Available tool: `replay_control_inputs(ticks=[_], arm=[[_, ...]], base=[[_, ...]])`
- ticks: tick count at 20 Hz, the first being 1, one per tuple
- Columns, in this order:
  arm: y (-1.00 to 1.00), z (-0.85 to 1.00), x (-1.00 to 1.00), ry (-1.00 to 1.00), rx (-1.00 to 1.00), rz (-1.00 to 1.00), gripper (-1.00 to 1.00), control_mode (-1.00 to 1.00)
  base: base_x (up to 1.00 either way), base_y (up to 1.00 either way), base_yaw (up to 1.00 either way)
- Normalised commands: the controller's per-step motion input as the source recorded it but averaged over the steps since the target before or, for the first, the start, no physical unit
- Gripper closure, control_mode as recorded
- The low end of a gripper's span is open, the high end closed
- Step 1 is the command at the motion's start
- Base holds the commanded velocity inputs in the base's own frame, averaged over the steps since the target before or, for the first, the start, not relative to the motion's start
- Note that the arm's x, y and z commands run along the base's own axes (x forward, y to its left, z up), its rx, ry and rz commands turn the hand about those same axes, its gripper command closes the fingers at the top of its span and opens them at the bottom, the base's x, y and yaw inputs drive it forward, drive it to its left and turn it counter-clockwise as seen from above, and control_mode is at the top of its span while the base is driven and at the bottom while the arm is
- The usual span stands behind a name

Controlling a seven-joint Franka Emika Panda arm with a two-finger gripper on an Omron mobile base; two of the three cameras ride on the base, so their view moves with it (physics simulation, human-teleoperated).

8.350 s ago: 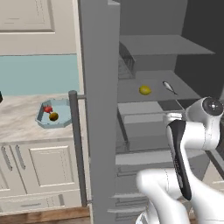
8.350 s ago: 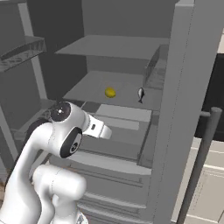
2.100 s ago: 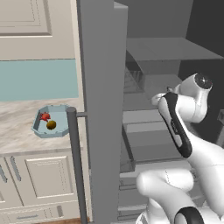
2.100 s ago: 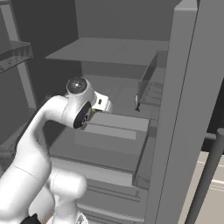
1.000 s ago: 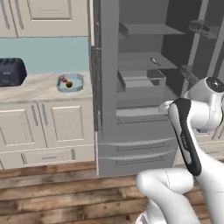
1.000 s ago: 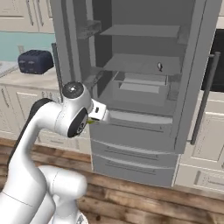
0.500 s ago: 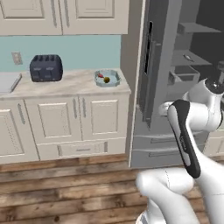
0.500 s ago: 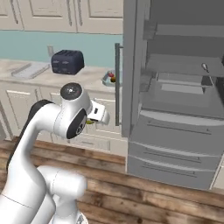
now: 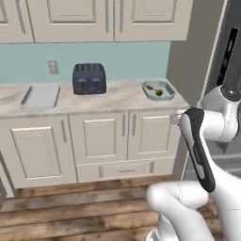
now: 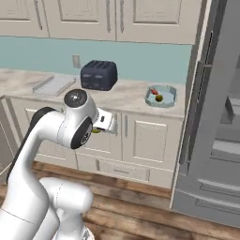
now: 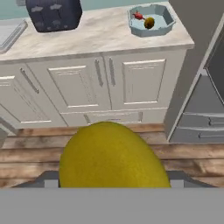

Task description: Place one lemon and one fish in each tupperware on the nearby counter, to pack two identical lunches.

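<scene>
My gripper (image 10: 100,128) is shut on a yellow lemon (image 11: 111,157), which bulks large in the hand view and hides the fingertips. The hand hangs in front of the cream cabinet doors, below the counter (image 9: 117,98) edge. On the counter's right end sits the pale blue-grey tupperware (image 9: 159,90) with cut corners, holding a second lemon (image 11: 149,22) and a small red fish (image 11: 139,16). The flat light grey tupperware (image 9: 40,95) lies at the counter's left end, and nothing shows in it. Both containers are well away from the gripper.
A dark navy toaster (image 9: 89,78) stands between the two containers, against the blue backsplash. The grey fridge (image 10: 220,117) rises at the right with its door edge beside the blue-grey container. Wood floor runs in front of the cabinets.
The whole picture has swung from the fridge to the counter, so the base has moved. The toaster and the flat grey container have come into view. The lemon stays in the gripper.
</scene>
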Motion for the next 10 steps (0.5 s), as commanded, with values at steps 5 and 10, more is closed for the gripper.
replay_control_inputs(ticks=[5,10], arm=[[0.0,0.0,0.0,0.0,0.0,0.0,1.0,1.0],[0.0,0.0,0.0,0.0,0.0,0.0,1.0,1.0]], base=[[1.0,1.0,0.0],[1.0,1.0,0.0]])
